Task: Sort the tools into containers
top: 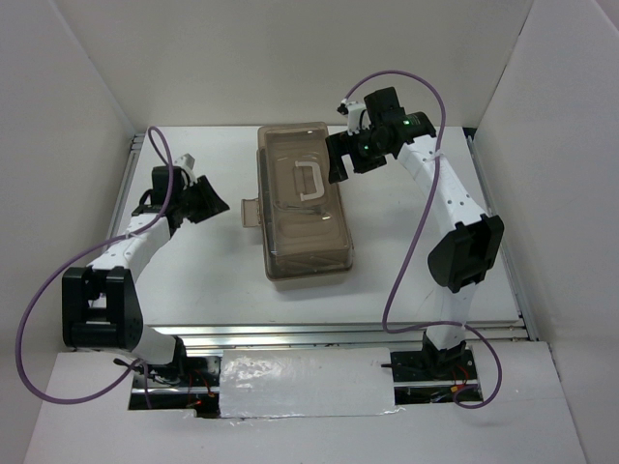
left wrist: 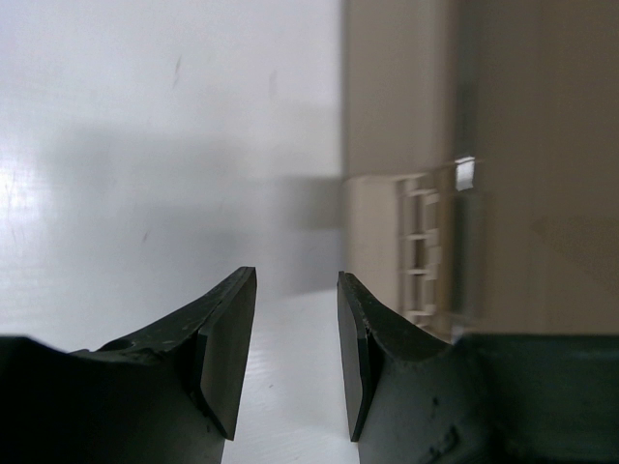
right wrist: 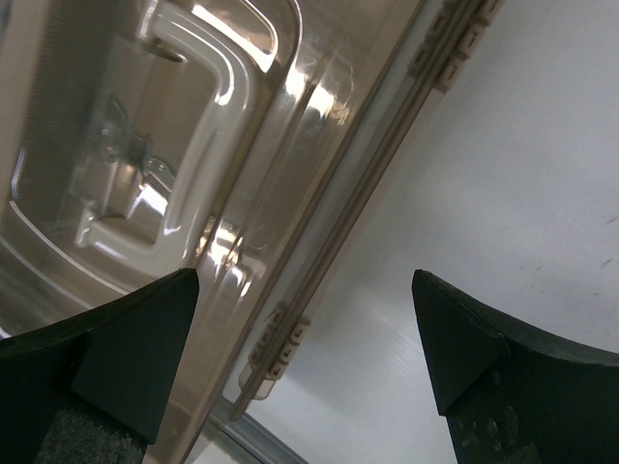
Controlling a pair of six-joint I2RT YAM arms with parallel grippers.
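Closed toolbox [top: 302, 208] mid bench [top: 193, 280], lid [top: 300, 237] on; no tools in view. Right end effector [right wrist: 305, 329] spread wide, empty, above lid's right rim. Left end effector [left wrist: 297, 329] narrowly parted, empty, just left of latch tab [top: 250, 213]. Likely next: pop latch square-on, brace right side against sliding.

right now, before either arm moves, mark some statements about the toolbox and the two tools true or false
1. The toolbox has its lid closed. True.
2. The right tool is shut on the white handle. False: it is wide open at the lid's right edge, holding nothing.
3. The left tool sits left of the toolbox, holding nothing. True.
4. Pliers lie loose beside the toolbox. False: no pliers show on the table.
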